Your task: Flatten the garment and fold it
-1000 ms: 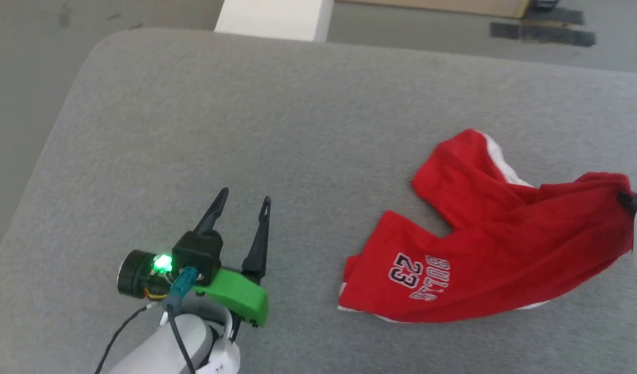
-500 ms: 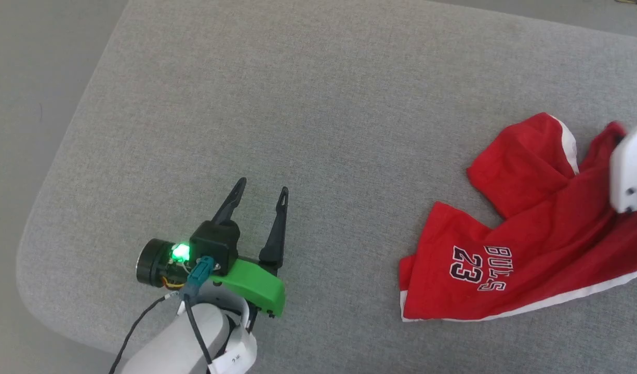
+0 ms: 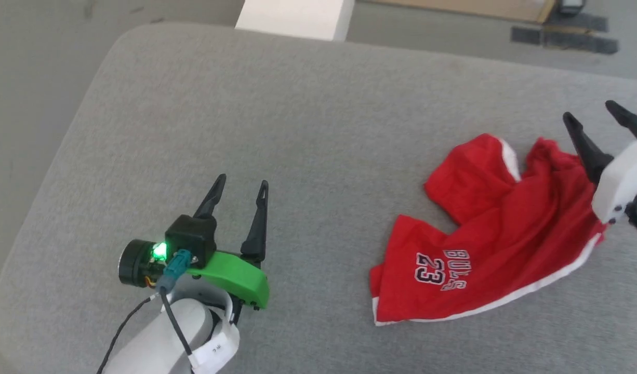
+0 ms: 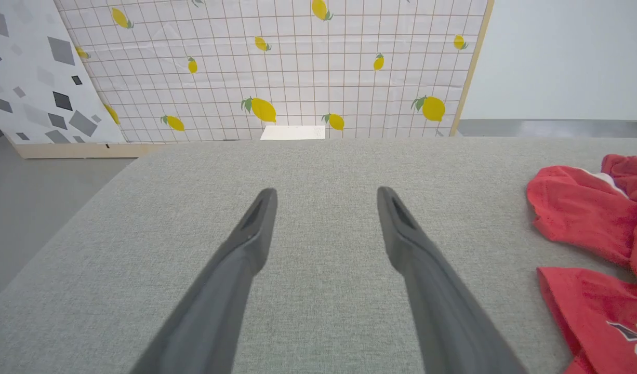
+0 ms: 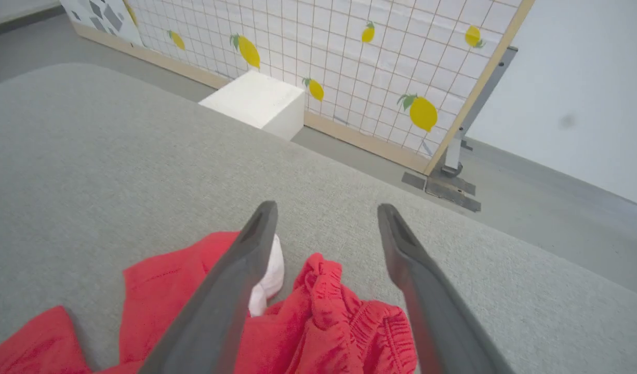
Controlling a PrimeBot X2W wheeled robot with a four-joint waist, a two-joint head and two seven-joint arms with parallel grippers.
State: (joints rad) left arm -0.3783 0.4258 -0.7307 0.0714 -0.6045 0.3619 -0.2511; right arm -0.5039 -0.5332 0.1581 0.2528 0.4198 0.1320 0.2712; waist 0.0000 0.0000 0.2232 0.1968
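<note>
Hovering above the bunched waistband end, the right gripper [image 5: 326,208] has its two long dark fingers spread wide and pinches nothing: red cloth lies heaped under and between them, free. Over on the left, the left gripper [image 3: 243,182] is just as wide apart and empty, well clear of the cloth above bare grey. The garment [image 3: 485,249], bright red soft jersey shorts with white side stripes, lies rumpled on the right part of the grey fabric-covered surface [image 3: 297,130]. Its printed leg is toward the near side and the other leg kinks toward the far side.

Trouble ahead, as I judge it: that waistband is gathered in folds, so closing here could pinch several layers at once, and any pull would drag a lump rather than spread it. With one gripper tugging alone, the soft jersey may slide across the surface instead of flattening. The far leg looks doubled on itself, and a fold made on top would trap that crease.

Count: one garment, two legs, one dark "BULLS 23" print, two grippers, four fingers, one white block [image 3: 292,18] beyond the far edge.
</note>
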